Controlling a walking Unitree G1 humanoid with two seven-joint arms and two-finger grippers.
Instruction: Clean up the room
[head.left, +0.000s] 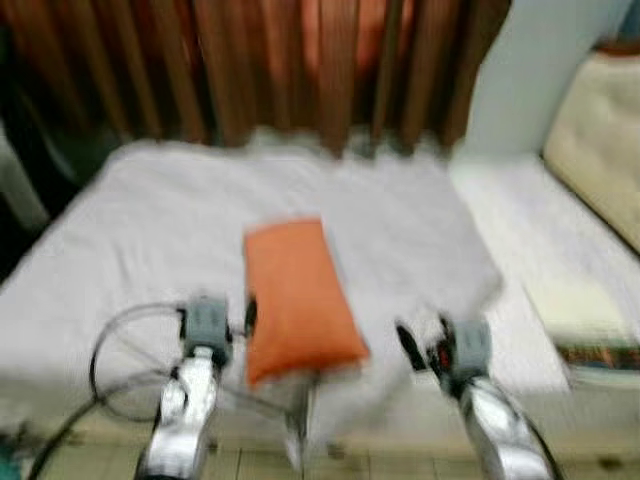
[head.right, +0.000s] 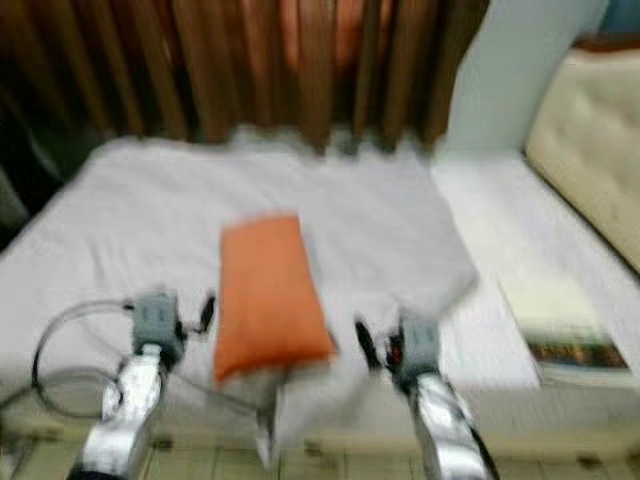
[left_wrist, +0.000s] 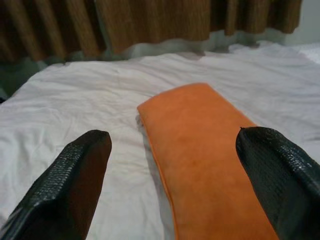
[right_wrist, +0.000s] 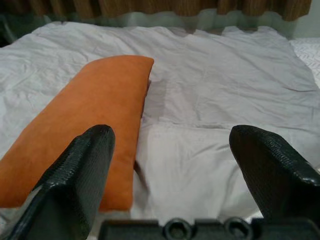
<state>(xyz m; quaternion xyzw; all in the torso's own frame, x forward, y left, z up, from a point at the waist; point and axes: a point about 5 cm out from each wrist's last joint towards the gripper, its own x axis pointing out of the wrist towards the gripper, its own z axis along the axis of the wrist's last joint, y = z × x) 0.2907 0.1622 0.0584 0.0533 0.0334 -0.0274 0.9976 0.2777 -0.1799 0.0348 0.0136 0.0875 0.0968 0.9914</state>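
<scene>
Currently both grippers, left gripper (left_wrist: 172, 165) and right gripper (right_wrist: 172, 165), spread empty, flank the orange pillow (head.left: 295, 295). Risk: snagging the white sheet (head.left: 400, 230) beside the pillow (head views blurred).

Two silver arms, grey wrist blocks, left pincer (left_wrist: 170, 185) and right pincer (right_wrist: 175, 185) with textured black fingers, looping black cable (head.left: 110, 350)

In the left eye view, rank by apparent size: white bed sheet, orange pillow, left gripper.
1. White bed sheet, by far the largest.
2. Orange pillow.
3. Left gripper, smallest, though it sits nearer the camera, so it looks larger than it really is.
</scene>
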